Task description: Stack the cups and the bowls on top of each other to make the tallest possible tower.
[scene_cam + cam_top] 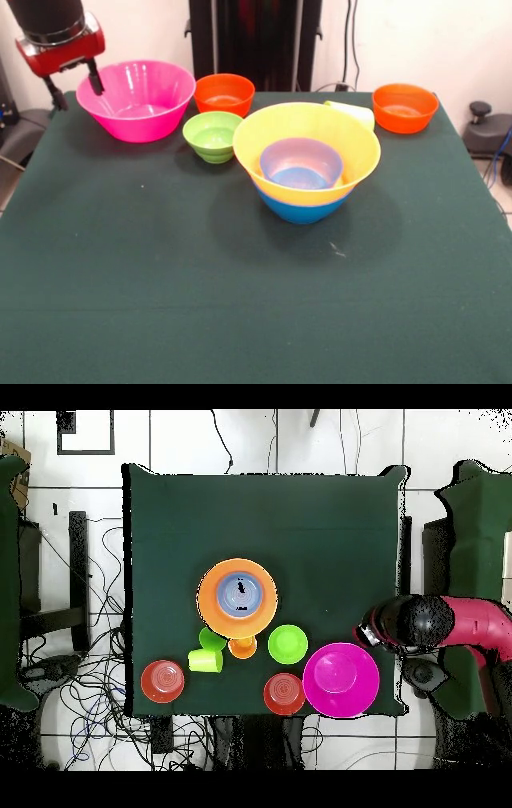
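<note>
The tower stands mid-table: a blue bowl [302,210] lowest, a yellow-orange bowl [320,128] in it, and a small blue bowl [301,164] inside that; it also shows in the overhead view [237,596]. The large pink bowl [140,100] [341,680] stands apart near the robot's side. My gripper [76,90] [366,634] is open and empty at the pink bowl's outer rim, one finger over the rim and one outside it. A lime-yellow cup [352,112] [205,660] lies on its side behind the tower. A green cup [211,639] and an orange cup [242,647] show only from overhead.
A small green bowl [213,136] [287,644] and a small orange bowl [224,94] [284,693] stand between the pink bowl and the tower. Another orange bowl [404,106] [163,681] stands at the far corner. The dark green table [160,280] ends close behind the bowls.
</note>
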### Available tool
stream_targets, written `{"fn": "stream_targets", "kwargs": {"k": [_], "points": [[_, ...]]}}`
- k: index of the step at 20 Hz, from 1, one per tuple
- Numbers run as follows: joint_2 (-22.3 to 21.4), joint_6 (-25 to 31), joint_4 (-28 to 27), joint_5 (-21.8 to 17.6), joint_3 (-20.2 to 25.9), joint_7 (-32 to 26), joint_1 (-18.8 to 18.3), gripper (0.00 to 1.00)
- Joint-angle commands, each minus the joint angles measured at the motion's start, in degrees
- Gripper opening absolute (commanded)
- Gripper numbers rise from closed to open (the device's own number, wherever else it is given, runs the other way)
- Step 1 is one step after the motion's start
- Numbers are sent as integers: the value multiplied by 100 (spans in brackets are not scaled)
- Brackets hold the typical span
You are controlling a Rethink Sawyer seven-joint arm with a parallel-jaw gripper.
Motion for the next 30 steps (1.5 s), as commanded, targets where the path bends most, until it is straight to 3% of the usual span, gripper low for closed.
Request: {"fn": "stream_targets", "kwargs": {"k": [1, 11, 23, 30], "points": [[528, -345, 293, -696, -403, -991, 200, 100], [876, -243, -119, -1006, -436, -1224, 166, 100], [542, -34, 49, -994, -475, -1093, 175, 100], [588, -122, -19, -1021, -491, -1128, 129, 100]]}}
